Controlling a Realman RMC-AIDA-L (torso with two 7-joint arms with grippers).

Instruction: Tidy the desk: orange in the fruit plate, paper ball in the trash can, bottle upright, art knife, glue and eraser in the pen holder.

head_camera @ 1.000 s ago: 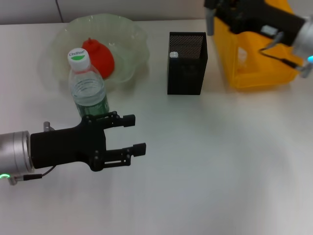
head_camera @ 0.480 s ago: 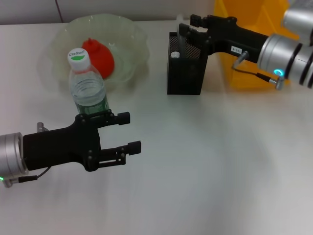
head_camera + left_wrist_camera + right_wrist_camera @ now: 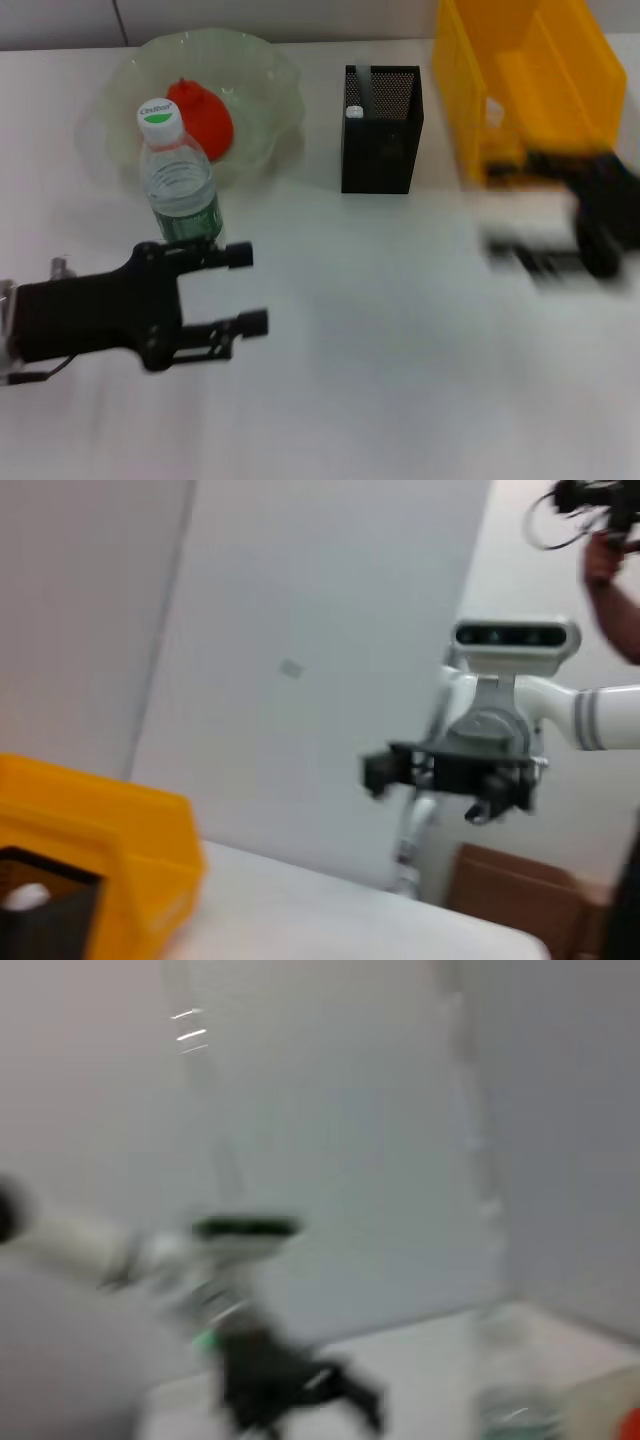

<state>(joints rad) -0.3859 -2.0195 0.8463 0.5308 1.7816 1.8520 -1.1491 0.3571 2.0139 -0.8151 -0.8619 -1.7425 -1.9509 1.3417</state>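
The bottle (image 3: 180,180) stands upright in front of the fruit plate (image 3: 270,62). The orange (image 3: 202,115) lies in the plate. The pen holder (image 3: 382,130) stands mid-table with a white-capped item (image 3: 353,112) and a dark stick in it; it also shows in the left wrist view (image 3: 45,905). The trash can (image 3: 530,80) stands at the back right and shows in the left wrist view (image 3: 110,825). My left gripper (image 3: 248,288) is open and empty, just in front of the bottle. My right gripper (image 3: 535,225) is a moving blur in front of the trash can. The paper ball and the eraser are out of view.
The white table (image 3: 400,380) stretches across the front and middle. In the left wrist view a white robot body (image 3: 510,680) and a brown box (image 3: 520,895) show beyond the table's far edge.
My right arm has swung from above the pen holder toward the front and to the right, in front of the trash can. My left gripper has drawn back a little to the left.
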